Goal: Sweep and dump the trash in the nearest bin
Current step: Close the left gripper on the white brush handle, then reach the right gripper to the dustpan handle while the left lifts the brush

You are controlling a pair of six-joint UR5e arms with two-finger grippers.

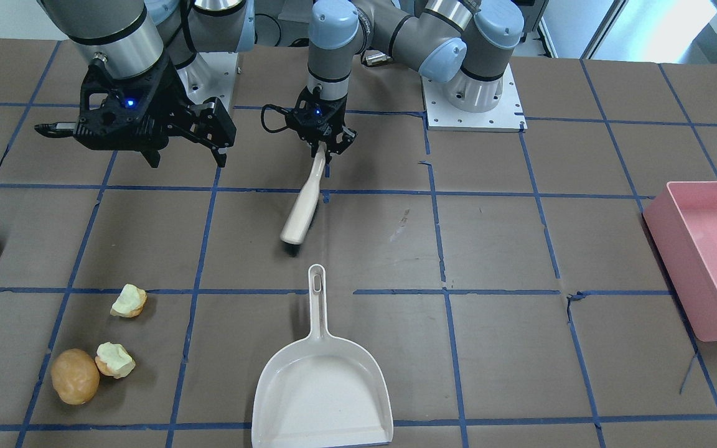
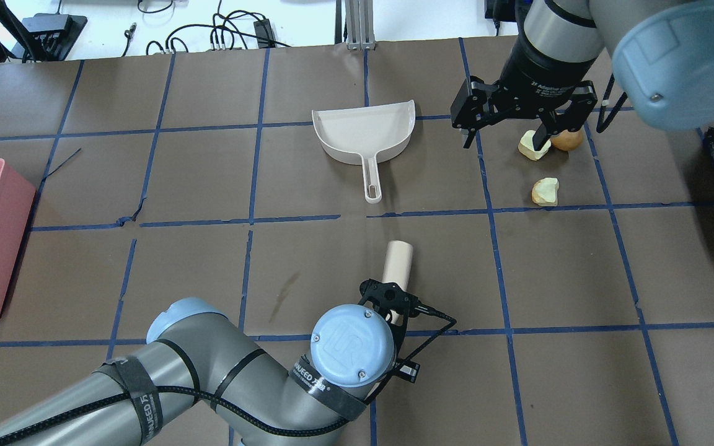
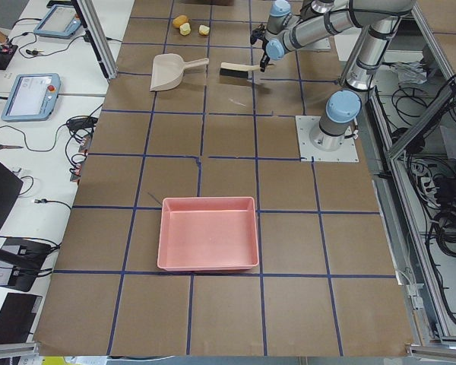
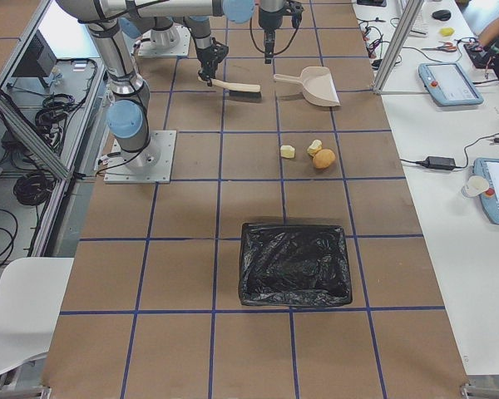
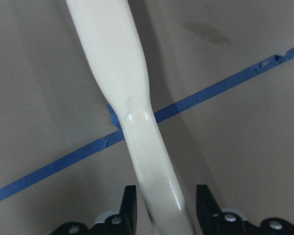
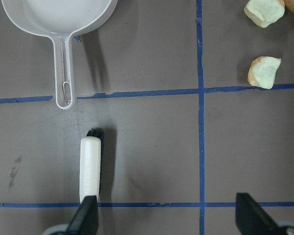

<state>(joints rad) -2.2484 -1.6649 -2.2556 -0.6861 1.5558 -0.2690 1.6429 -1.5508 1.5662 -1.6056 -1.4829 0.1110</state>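
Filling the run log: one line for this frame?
left claw around brush handle, grip unclear | right claw open | dustpan empty | scraps unswept

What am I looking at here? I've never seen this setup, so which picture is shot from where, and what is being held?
Two robot arms stand at a taped table. One camera faces them, one looks over their shoulders, two watch from the table's ends, and one rides on each wrist. The left arm's fingers are closing around a white brush's handle. The right arm's fingers are open and empty. On the table lie a dustpan, a round bun and two bitten chunks. A black-lined bin and a pink tub sit at opposite ends.
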